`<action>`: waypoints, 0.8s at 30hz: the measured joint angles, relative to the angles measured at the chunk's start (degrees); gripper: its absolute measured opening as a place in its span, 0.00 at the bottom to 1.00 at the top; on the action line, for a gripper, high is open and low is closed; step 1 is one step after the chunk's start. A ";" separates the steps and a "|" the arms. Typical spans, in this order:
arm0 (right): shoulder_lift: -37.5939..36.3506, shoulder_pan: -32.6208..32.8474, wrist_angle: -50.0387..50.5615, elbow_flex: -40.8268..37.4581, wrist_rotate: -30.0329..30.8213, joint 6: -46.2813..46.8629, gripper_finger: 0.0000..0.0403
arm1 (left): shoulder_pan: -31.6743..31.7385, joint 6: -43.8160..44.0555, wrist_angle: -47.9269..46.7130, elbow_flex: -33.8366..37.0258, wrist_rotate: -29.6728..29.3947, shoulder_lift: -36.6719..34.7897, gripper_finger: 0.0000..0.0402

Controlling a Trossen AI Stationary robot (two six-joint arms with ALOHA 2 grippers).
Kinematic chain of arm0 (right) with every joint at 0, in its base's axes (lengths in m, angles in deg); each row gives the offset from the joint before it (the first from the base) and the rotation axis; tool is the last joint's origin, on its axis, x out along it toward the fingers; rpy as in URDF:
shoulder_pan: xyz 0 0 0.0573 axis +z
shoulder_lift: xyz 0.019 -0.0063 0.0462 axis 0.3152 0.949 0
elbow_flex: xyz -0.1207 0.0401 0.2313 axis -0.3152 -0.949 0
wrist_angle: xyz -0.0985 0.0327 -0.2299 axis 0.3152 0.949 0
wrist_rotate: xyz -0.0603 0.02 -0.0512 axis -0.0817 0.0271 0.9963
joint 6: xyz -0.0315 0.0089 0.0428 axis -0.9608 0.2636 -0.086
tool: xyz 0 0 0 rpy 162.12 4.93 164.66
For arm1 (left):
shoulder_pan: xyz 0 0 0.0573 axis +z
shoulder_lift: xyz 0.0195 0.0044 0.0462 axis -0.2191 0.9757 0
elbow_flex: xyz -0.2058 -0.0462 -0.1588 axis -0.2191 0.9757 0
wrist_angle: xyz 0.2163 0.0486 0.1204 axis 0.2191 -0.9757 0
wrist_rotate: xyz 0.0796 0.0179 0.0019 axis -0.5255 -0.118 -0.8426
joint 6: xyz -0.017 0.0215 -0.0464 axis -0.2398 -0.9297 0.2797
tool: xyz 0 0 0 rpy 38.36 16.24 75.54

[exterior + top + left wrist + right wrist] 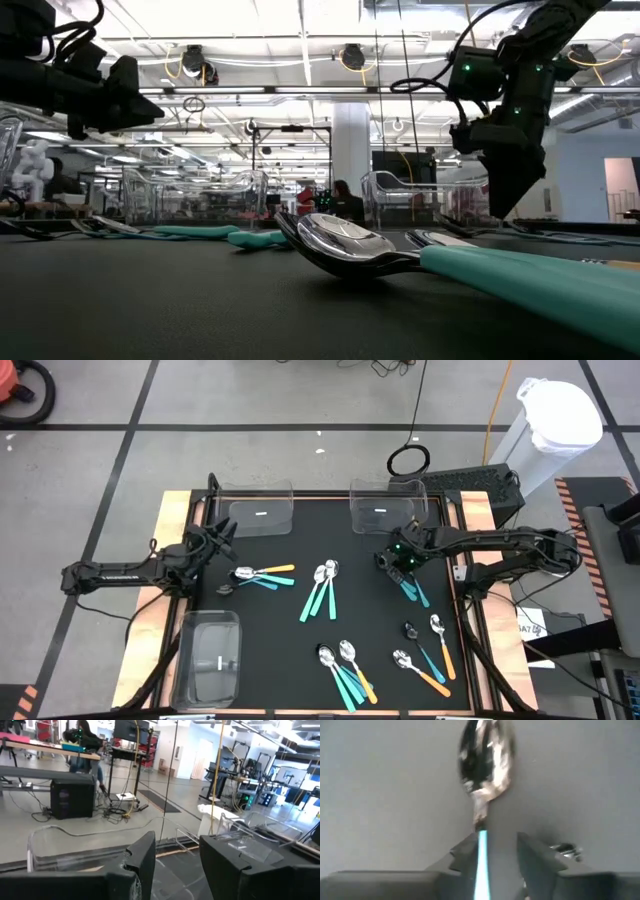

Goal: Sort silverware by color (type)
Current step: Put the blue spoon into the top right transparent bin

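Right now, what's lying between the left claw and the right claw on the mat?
In the high view, two spoon clusters: one beside the left claw, one teal group mid-mat, short of the right claw.

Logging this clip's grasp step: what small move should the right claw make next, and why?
Probably lower and close on the spoon. The right claw stands open around the light blue spoon, which lies on the black mat beside other spoons, so the grasp comes next.
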 joint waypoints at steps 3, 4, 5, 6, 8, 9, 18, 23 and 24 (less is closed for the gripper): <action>0.00 -0.02 -1.34 0.00 1.42 -2.29 0.40 | 0.00 -2.34 -0.11 0.00 0.87 0.25 0.38; 0.00 -0.02 -2.04 0.00 1.20 -2.95 0.42 | 0.02 -3.30 -0.15 0.00 2.20 0.25 0.38; 0.00 -0.02 -2.81 0.00 1.02 -3.57 0.43 | 0.01 -3.59 -0.17 0.00 3.79 0.25 0.38; 0.00 -0.02 -3.38 0.00 0.77 -4.23 0.43 | 0.00 -3.56 -0.17 0.00 5.30 0.25 0.38; 0.00 -0.02 -3.66 0.00 -0.44 -5.44 0.43 | 0.00 -3.33 -0.74 -0.23 7.62 0.27 0.38; 0.00 -0.03 -3.68 0.00 -0.82 -5.85 0.42 | 0.00 -3.38 -1.79 -0.74 8.19 0.27 0.38; 3.51 -2.96 -11.93 0.02 -1.57 -6.23 0.31 | -0.10 -4.03 -16.62 -7.73 8.89 0.27 0.38; 9.27 -5.72 -14.55 0.04 -1.52 -6.61 0.30 | 0.11 -4.41 -15.26 -7.76 6.79 0.27 0.38; 10.06 -6.07 -14.98 0.04 -1.67 -6.84 0.30 | 0.11 -3.83 -15.33 -7.76 6.80 0.27 0.38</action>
